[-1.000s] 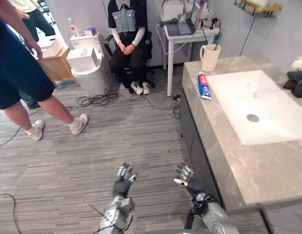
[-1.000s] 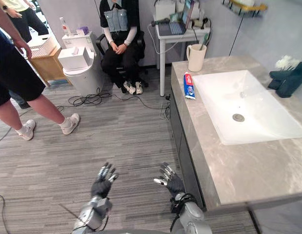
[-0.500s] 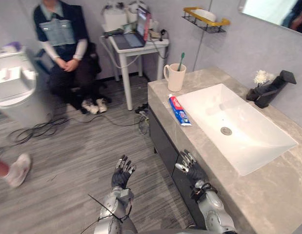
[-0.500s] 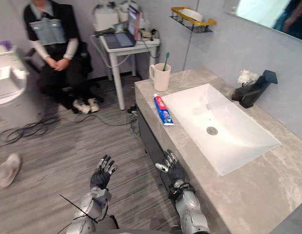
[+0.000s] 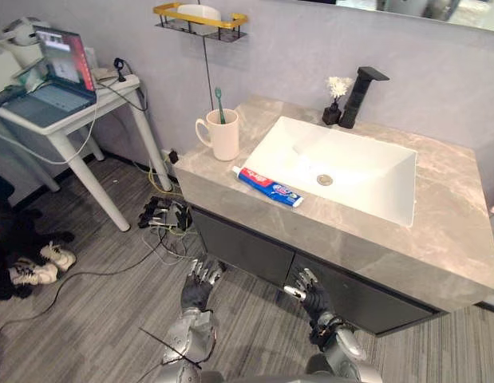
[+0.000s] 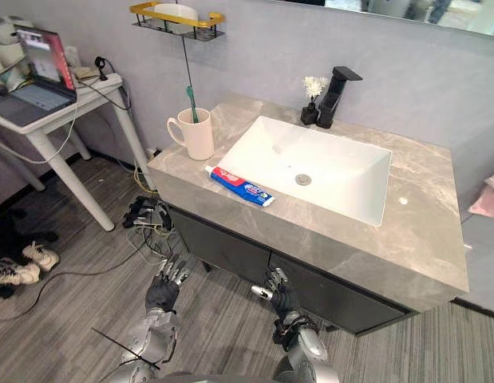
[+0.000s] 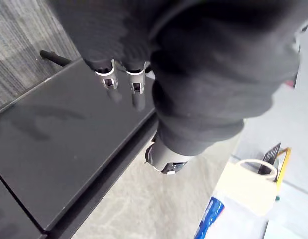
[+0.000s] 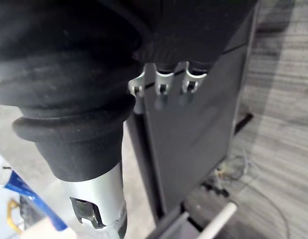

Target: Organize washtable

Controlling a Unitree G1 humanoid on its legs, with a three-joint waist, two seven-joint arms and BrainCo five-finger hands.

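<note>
Left hand (image 5: 200, 282) and right hand (image 5: 310, 292) hang spread, empty, below the worktop (image 5: 438, 239); sloppy reach probably shoves the toothpaste (image 5: 268, 185) into the sink (image 5: 354, 155).

Ahead of me, the toothpaste tube (image 5: 267, 186), blue and white with a red patch, lies flat on the washtable (image 5: 438, 239)'s grey stone top; it's on the front strip, just beside the white basin (image 5: 342, 163)'s front rim and nearly in line with it; near the top's left edge, the cream mug (image 5: 223, 134) stands upright, handle out toward that edge; a green toothbrush (image 5: 219, 102) stands in it, head up; mug and tube apart.
</note>
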